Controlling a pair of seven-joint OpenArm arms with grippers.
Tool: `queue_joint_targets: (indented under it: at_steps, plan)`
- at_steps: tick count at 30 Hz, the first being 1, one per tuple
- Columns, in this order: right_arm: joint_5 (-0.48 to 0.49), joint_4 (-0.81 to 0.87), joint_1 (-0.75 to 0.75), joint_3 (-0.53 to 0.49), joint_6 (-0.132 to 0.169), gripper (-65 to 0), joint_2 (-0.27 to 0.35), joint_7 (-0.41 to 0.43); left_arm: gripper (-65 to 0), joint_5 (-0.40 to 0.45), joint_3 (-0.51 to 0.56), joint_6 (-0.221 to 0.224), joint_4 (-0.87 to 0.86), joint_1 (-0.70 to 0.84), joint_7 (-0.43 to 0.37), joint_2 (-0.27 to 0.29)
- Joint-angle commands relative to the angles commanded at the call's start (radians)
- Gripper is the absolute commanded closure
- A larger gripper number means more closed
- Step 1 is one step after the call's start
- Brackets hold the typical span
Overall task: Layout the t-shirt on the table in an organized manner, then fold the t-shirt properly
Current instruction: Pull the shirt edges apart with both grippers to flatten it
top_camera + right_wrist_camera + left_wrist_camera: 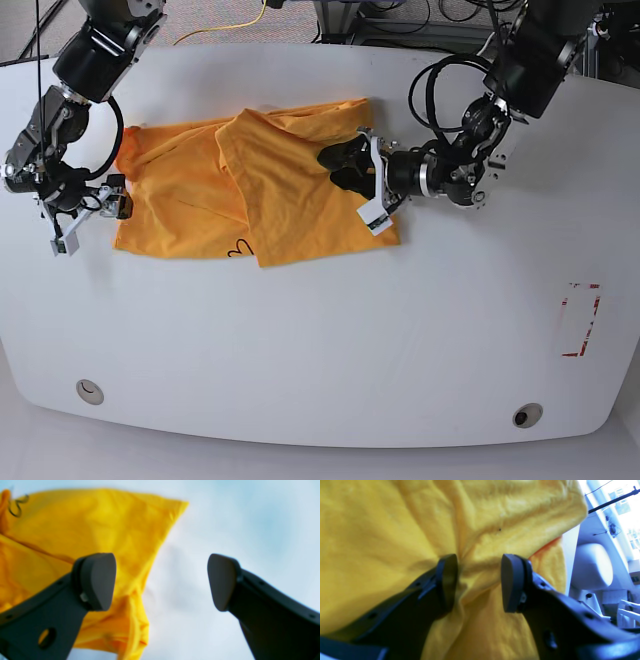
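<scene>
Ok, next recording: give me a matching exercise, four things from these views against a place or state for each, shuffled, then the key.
Things:
1. left gripper
2. right gripper
3. t-shirt
4. red-marked rectangle

Places or states:
A. partly folded over itself, on the table
B. open over bare white tabletop beside the shirt's edge
C. fingers pressed into bunched yellow fabric
D. apart from everything, on the side of the left arm

Pairs: 1-C, 2-B, 3-A, 4-D
</scene>
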Motion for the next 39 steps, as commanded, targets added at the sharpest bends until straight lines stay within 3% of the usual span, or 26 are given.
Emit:
queue_joint_targets:
  at_steps: [3,8,14,20,29,39]
  plan:
    - [0.071,-0.055,-0.003,-0.003,0.000,-53.7,0.002,0.000,-26.9,0.000,0.000,-0.041,-0.006,-0.023,0.000,-0.023]
    - [0.192,-0.120,-0.009,-0.014,0.000,-53.1,0.009,-0.038,-26.9,0.000,0.000,-0.042,-0.008,-0.046,0.000,-0.057]
    - [0.275,-0.123,-0.009,-0.038,0.000,-51.5,-0.038,-0.072,-26.9,0.002,0.000,-0.042,-0.009,-0.074,0.000,-0.072]
    - [0.275,-0.123,-0.014,-0.043,0.000,-51.5,-0.095,-0.074,-26.9,0.003,0.000,-0.042,-0.018,-0.086,0.002,-0.072]
    - [0.279,-0.123,-0.037,-0.057,0.000,-51.4,-0.166,-0.098,-26.9,0.083,0.000,-0.042,-0.035,-0.086,0.002,-0.066]
    - [0.276,-0.123,-0.054,-0.060,0.000,-44.4,-0.192,-0.100,-26.9,0.086,-0.002,-0.042,-0.035,-0.086,0.002,-0.064]
